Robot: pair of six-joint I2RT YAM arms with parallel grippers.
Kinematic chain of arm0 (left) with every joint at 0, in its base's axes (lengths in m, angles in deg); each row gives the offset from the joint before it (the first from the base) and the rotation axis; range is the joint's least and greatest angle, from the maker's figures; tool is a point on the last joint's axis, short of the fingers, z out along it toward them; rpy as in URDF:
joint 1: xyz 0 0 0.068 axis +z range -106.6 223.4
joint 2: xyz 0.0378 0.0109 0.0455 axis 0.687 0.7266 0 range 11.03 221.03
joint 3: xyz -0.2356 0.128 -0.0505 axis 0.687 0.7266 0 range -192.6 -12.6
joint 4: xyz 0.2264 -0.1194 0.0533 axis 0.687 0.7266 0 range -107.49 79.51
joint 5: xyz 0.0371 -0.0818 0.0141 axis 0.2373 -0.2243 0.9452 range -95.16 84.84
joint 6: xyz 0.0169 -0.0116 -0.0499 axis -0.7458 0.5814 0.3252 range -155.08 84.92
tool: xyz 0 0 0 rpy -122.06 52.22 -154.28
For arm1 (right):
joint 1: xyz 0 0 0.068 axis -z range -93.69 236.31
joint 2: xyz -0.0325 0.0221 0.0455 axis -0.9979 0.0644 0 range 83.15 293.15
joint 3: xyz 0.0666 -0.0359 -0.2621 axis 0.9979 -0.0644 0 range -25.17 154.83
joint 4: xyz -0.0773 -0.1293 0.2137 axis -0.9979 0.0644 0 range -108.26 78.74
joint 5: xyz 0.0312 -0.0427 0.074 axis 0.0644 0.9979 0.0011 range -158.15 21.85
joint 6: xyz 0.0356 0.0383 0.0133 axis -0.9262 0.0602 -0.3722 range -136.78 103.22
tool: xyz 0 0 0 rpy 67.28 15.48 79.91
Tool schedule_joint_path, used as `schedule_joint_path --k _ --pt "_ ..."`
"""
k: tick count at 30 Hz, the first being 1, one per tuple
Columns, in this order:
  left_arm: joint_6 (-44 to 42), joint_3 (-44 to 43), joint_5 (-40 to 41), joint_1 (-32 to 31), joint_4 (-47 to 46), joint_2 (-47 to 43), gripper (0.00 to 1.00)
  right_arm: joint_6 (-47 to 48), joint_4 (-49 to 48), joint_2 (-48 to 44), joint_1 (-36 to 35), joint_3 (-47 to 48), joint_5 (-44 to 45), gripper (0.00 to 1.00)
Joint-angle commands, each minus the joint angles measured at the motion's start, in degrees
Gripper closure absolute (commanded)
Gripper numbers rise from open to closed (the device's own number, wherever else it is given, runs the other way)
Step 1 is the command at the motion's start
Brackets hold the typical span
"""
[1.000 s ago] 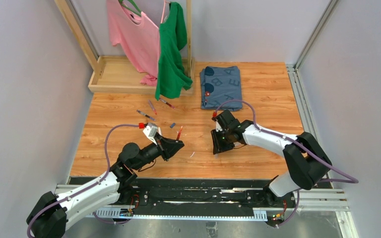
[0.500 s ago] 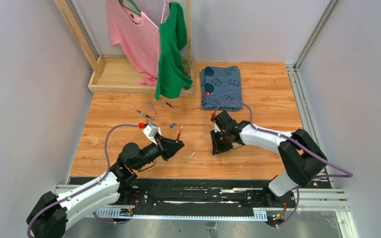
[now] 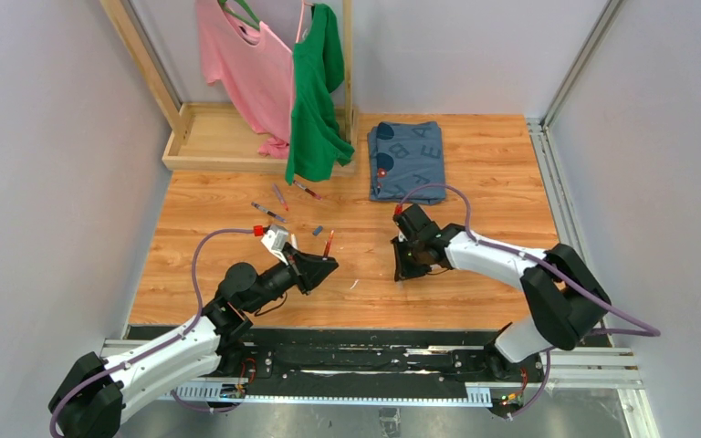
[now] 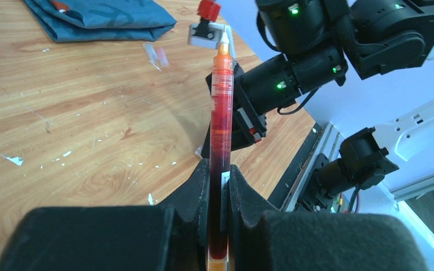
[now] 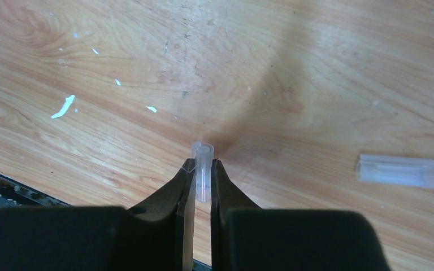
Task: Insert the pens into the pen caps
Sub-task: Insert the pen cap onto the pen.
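- My left gripper (image 4: pixel 219 167) is clenched on a translucent red stick pen (image 4: pixel 221 113). The barrel stands up between my two black fingers (image 4: pixel 199 189), which grip it near its lower end. At the far end it has an orange collar and a pale tip.
- Seen from above, that pen sticks out of the gripper, clear of the light wooden counter (image 3: pixel 484 192). Its tip leans toward the far side.
- My right gripper (image 5: pixel 202 166) is closed tight around a tiny clear stubby cap (image 5: pixel 203 151). The cap sits between the fingertips with its rimmed end poking just past them, toward the counter. I cannot tell whether it touches the wood.
- My two grippers are apart. The left one is on the left of the counter's near half, and the right one is toward the middle, pointing down.
- A second clear tube cap (image 5: pixel 406 171) lies on its side on the counter, to the right of my right gripper and not touching it.
- Three more thin pens lie on the counter beyond my left gripper: a blue-black pen (image 3: pixel 267 212), a purple pen (image 3: pixel 279 195) and a dark red pen (image 3: pixel 306 189). They are near one another but not touching.
- A small blue cap (image 3: pixel 318 230) lies on the counter between those pens and the pen I hold.
- A white sliver of scrap (image 5: pixel 63 106) and smaller white flecks lie on the wood left of my right gripper.
- At the far side a folded blue shirt (image 3: pixel 407 160) lies flat on the counter. Left of it, a green shirt (image 3: pixel 315 91) and a pink shirt (image 3: pixel 242 64) hang from a wooden rack (image 3: pixel 196 137).
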Motion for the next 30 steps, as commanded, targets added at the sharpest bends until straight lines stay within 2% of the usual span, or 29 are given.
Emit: schedule_joint_path --k 1,12,24,30 --pt "2.8 0.0 2.4 0.4 -1.5 -0.4 1.00 -2.3 -0.7 -5.5 -0.4 -1.2 2.1 0.99" --pt "9.0 1.2 3.9 0.4 -13.8 1.6 1.00 -7.3 -13.1 -16.3 0.0 1.2 -3.5 1.00" --pt "9.1 1.8 -4.3 0.4 -35.2 9.4 1.00 -13.1 -31.1 -23.2 -0.1 2.5 -7.9 0.99" --pt "9.3 0.4 -7.8 0.3 -37.7 11.7 1.00 -16.3 -41.2 -23.4 -0.2 2.4 -11.8 0.99"
